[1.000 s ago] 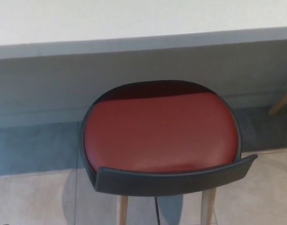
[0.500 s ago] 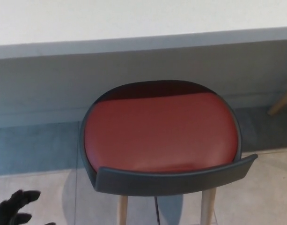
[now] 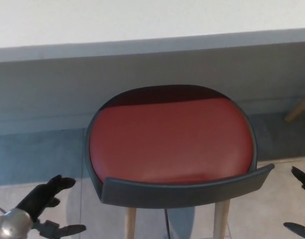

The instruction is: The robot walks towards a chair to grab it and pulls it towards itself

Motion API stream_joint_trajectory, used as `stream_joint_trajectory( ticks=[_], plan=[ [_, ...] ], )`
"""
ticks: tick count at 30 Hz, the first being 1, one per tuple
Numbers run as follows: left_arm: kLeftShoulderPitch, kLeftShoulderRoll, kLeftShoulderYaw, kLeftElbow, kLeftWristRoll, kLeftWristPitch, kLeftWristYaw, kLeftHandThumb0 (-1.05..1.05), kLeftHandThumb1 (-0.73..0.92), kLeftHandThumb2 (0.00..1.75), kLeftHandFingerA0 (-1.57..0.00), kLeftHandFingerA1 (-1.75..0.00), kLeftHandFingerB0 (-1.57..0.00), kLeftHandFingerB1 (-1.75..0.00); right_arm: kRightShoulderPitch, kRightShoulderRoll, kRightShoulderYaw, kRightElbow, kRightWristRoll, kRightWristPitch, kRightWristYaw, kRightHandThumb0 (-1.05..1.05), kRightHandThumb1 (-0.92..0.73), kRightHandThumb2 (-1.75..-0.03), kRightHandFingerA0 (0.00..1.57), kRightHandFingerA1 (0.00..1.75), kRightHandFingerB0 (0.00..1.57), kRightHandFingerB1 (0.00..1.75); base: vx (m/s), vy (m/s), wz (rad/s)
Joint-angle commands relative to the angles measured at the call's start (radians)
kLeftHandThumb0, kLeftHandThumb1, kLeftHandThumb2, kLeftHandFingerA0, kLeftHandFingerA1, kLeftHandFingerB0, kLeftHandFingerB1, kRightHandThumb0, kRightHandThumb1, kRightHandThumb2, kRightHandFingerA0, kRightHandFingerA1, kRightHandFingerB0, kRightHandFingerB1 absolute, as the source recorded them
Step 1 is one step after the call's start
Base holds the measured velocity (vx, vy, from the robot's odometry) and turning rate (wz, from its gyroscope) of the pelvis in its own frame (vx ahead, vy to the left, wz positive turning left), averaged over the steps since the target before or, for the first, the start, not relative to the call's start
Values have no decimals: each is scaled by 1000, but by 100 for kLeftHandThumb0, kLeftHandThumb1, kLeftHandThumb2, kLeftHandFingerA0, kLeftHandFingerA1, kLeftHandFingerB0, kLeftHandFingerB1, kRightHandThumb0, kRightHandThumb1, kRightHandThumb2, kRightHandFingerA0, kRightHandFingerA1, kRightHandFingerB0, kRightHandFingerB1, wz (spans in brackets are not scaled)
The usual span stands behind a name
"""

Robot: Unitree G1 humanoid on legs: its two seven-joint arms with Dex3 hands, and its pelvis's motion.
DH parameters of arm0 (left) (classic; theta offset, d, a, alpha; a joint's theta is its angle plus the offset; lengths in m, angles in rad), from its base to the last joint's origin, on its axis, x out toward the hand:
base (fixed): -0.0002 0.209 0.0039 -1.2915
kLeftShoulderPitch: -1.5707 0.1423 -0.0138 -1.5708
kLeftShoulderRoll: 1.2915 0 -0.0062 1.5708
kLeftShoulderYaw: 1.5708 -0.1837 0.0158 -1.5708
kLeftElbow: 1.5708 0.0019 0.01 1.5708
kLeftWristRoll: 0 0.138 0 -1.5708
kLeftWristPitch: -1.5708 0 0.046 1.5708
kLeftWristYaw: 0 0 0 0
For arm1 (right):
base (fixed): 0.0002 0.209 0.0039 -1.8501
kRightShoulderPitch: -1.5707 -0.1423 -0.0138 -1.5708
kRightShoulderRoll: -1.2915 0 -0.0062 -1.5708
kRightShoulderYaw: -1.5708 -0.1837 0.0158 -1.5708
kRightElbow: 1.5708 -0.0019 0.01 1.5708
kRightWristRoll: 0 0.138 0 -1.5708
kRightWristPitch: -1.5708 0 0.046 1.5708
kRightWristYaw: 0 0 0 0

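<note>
The left hand [image 3: 42, 201] sits low at the picture's left edge, over the pale floor [image 3: 38, 191]; its black fingers [image 3: 60, 182] are spread, with the thumb [image 3: 67, 230] held apart below them, and it grips nothing; it is near the chair's left side but clear of it, not touching.

The chair [image 3: 169, 139] stands in the middle, directly ahead, its front tucked under the table [image 3: 142, 47]; the table's white top fills the upper part of the view and its grey edge runs across above the chair; the red seat cushion lies inside a dark grey shell, the curved backrest [image 3: 187, 193] is the part closest to the camera, and two light wooden legs [image 3: 130, 224] show beneath it.

The right hand [image 3: 303, 179] is barely in view at the right edge, just beyond the backrest's right end; only two black fingertips show, one above the other and well apart, with nothing between them; it does not touch the chair.
</note>
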State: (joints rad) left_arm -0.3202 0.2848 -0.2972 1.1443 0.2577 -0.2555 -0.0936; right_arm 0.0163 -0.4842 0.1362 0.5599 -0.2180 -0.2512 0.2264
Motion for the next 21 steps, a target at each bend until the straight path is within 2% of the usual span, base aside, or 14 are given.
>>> stream_joint_trajectory(
  ticks=[1,5,6,7,8,9,12,13,19,21],
  plan=[
    [-2,7,-43,-3,96,-55,132,-100,31,73,0,-79,0,-47,-26,11,34,-7,-66,21,-32,-63,-61,-58,0,0,0,0,0,0,0],
    [6,5,-72,-9,121,-66,171,-99,32,73,0,-77,0,-46,-38,24,66,-12,-99,27,-57,-64,-61,-58,0,0,0,0,0,0,0],
    [14,-6,-90,-14,137,-73,191,-100,33,73,0,-74,0,-41,-39,27,77,-25,-114,25,-66,-65,-61,-58,0,0,0,0,0,0,0],
    [17,-9,-95,-16,140,-82,202,-95,43,54,0,-71,0,-29,-47,31,81,-21,-120,24,-72,-62,-61,-57,0,0,0,0,0,0,0],
    [18,-11,-98,-18,142,-91,211,-95,43,54,0,-71,0,-29,-57,34,84,-14,-125,23,-78,-62,-61,-57,0,0,0,0,0,0,0],
    [18,-15,-99,-19,142,-95,220,-100,30,72,0,-74,0,-45,-67,37,86,-10,-130,24,-84,-63,-60,-57,0,0,0,0,0,0,0],
    [12,-20,-104,-16,149,-101,238,-101,31,72,0,-73,0,-45,-89,40,90,3,-134,29,-85,-64,-61,-59,0,0,0,0,0,0,0],
    [-7,-33,-115,-27,168,-119,276,-102,36,73,0,-62,0,-32,-130,42,94,13,-144,54,-80,-67,-62,-60,0,0,0,0,0,0,0],
    [-38,-53,-132,-37,194,-134,311,-100,36,72,0,-61,0,-33,-175,50,114,33,-178,62,-108,-65,-61,-60,0,0,0,0,0,0,0],
    [-36,-87,-147,-42,215,-171,370,-102,36,76,0,-60,0,-34,-197,66,154,65,-217,37,-136,-59,-58,-60,0,0,0,0,0,0,0]
  ],
)
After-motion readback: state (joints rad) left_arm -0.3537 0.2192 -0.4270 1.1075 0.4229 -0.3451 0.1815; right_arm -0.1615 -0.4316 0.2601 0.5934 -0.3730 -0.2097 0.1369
